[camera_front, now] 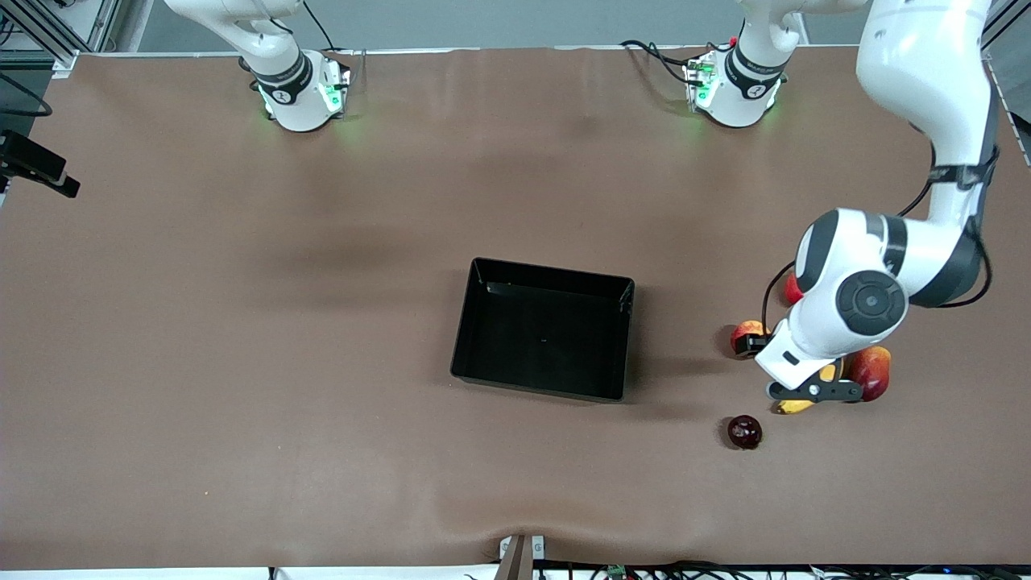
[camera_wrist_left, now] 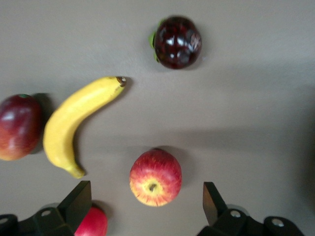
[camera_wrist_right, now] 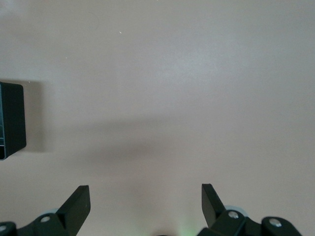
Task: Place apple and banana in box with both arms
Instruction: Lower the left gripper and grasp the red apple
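The apple (camera_wrist_left: pixel 155 177), red with yellow streaks, lies on the brown table between the open fingers of my left gripper (camera_wrist_left: pixel 147 196), which hovers above it and holds nothing. In the front view the apple (camera_front: pixel 746 332) peeks out beside the left gripper (camera_front: pixel 773 348). The banana (camera_wrist_left: pixel 74 123) lies beside the apple; only its tip (camera_front: pixel 796 406) shows under the hand. The empty black box (camera_front: pixel 548 274) sits mid-table. My right gripper (camera_wrist_right: pixel 146 196) is open and empty over bare table, with a corner of the box (camera_wrist_right: pixel 10 120) in its view.
A dark maroon fruit (camera_front: pixel 744 432) lies nearer the front camera than the apple. A red-and-yellow fruit (camera_front: pixel 874 372) lies beside the banana. A red fruit (camera_front: pixel 792 288) sits partly under the left arm and also shows in the left wrist view (camera_wrist_left: pixel 93 223).
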Controlling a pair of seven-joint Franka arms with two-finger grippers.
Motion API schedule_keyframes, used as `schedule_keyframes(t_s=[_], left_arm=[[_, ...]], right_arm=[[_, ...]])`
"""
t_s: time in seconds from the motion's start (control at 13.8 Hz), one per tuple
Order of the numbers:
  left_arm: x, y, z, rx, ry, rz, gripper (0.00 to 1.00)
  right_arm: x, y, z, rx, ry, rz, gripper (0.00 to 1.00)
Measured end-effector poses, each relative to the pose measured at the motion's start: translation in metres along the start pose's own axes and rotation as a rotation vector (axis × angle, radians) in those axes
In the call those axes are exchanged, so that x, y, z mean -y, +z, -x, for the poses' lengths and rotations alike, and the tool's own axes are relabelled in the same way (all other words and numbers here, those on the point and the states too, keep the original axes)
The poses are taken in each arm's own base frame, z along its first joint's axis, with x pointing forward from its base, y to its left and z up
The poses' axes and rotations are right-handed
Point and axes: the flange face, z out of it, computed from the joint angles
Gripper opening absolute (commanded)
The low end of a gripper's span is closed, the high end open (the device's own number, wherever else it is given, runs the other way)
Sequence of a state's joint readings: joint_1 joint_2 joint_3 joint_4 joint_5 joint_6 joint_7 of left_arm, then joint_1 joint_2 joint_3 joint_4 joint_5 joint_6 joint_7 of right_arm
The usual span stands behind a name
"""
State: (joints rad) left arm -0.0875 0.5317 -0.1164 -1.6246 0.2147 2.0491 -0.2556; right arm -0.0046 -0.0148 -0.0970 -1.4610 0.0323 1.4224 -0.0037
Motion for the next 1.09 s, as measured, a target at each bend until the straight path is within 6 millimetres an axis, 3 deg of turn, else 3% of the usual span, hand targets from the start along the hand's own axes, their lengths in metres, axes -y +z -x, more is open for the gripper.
schedule_keyframes(t_s=[0.22,0.44,0.94,1.09], left_arm=[[-0.008,0.048,0.009,0.02,0.016,0.01,1.0],[-0.007,0.079,0.018,0.02,0.019,0.02,1.0],[-0.001,0.101,0.03,0.055,0.019,0.013,1.0],[0.003,0.105,0.032,0.064,0.014,0.012,0.65]], right_arm=[[0.0,0.0,0.0,0.0,-0.001,0.0,1.0],[0.0,0.0,0.0,0.0,-0.001,0.0,1.0],[0.0,0.0,0.0,0.0,0.0,0.0,1.0],[0.0,0.0,0.0,0.0,0.001,0.0,1.0]])
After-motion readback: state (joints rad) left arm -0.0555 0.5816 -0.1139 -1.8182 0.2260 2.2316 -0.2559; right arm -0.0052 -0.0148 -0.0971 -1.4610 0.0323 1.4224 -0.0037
